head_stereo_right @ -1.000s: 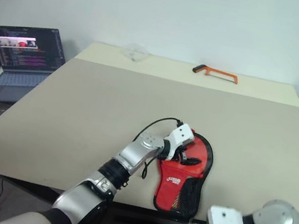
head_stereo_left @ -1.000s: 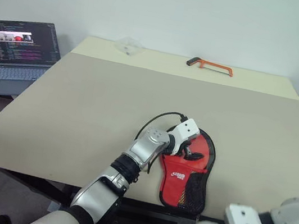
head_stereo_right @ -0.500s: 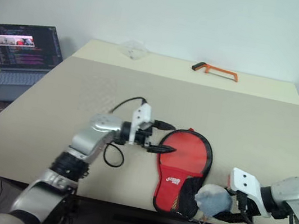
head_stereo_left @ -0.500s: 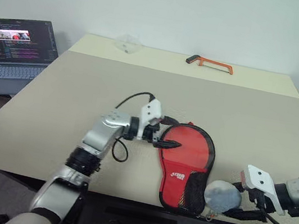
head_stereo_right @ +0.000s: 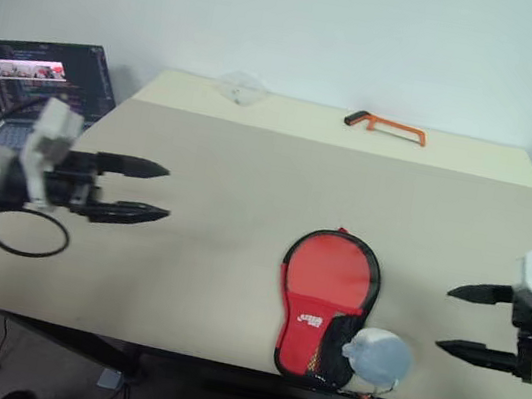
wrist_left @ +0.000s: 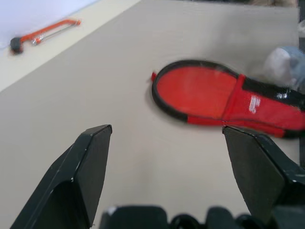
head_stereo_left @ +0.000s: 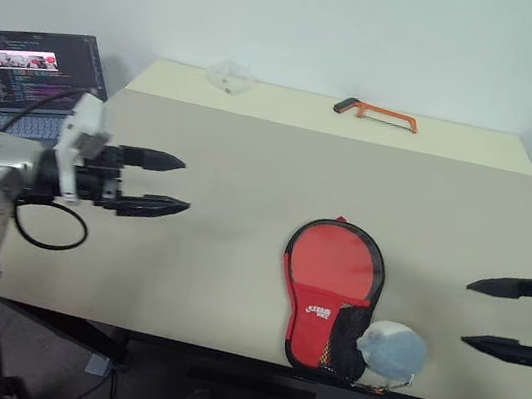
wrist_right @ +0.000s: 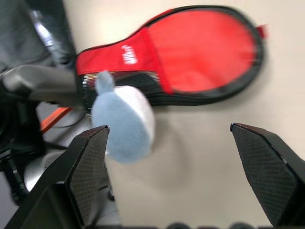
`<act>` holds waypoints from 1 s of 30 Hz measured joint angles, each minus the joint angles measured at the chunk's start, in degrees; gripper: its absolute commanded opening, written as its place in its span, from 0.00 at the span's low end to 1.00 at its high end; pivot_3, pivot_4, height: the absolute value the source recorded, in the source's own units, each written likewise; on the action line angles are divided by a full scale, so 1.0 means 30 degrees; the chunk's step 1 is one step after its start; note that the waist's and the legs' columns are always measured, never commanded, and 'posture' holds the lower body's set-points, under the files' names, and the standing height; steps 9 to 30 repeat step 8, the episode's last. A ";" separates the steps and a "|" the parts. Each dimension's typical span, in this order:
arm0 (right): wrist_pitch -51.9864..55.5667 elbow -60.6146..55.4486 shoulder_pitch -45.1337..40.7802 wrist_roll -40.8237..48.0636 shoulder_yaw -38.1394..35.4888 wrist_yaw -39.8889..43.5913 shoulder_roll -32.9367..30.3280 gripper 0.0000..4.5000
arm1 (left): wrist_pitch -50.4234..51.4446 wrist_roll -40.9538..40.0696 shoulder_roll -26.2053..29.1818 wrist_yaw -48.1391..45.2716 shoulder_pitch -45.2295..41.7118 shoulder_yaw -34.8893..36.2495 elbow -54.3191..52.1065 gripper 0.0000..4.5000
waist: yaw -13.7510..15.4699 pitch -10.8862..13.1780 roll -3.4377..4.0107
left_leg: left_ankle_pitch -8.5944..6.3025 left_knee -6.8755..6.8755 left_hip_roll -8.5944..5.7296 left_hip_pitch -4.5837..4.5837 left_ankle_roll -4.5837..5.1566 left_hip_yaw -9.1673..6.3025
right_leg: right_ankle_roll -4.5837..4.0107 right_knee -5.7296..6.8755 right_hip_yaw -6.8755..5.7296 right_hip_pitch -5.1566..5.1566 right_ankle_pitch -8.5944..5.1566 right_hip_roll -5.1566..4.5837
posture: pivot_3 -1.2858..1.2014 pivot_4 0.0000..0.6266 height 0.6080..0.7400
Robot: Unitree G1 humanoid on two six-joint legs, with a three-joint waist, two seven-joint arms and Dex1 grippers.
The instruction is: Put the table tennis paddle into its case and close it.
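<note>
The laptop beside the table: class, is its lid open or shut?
Open. The laptop has its lid raised, the lit screen faces the room, and the keyboard shows below it.

The left gripper (head_stereo_left: 169, 185) hangs in the air at the end of a silver forearm that reaches in from the robot's left, a black cable looping below its wrist. Its two black fingers (head_stereo_left: 156, 158) point level and inward, spread well apart (one above the other), with nothing between them. The right gripper (head_stereo_right: 463, 319) points inward from the opposite side, fingers (head_stereo_right: 479, 291) likewise stacked, wide apart and empty.
</note>
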 measured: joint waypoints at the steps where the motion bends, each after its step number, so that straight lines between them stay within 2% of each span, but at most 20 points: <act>1: -0.0060 0.0086 -0.0018 -0.0078 0.0011 -0.0008 -0.0046 1.00 | -0.0157 0.0037 0.0213 -0.0079 0.0393 0.0076 -0.0004 0.91 | -0.0002 0.0000 0.0001 | 0.0001 0.0001 0.0004 0.0001 0.0001 0.0006 | -0.0008 0.0003 0.0005 -0.0003 -0.0002 -0.0005 | 0.52 0.24 1.00; 8: -0.0759 0.0465 -0.2614 -0.0085 0.2954 -0.0501 -0.0025 1.00 | 0.0010 -0.0006 0.0127 0.1379 0.2875 0.0490 -0.1586 0.91 | -0.0013 0.0022 0.0013 | 0.0001 -0.0005 0.0011 -0.0009 0.0002 0.0045 | -0.0012 0.0008 0.0037 -0.0039 0.0001 -0.0028 | 0.52 0.24 1.00; 30: -0.0759 0.0465 -0.2614 -0.0085 0.2954 -0.0501 -0.0025 1.00 | 0.0010 -0.0006 0.0127 0.1379 0.2875 0.0490 -0.1586 0.91 | -0.0013 0.0022 0.0013 | 0.0001 -0.0005 0.0011 -0.0009 0.0002 0.0045 | -0.0012 0.0008 0.0037 -0.0039 0.0001 -0.0028 | 0.52 0.24 1.00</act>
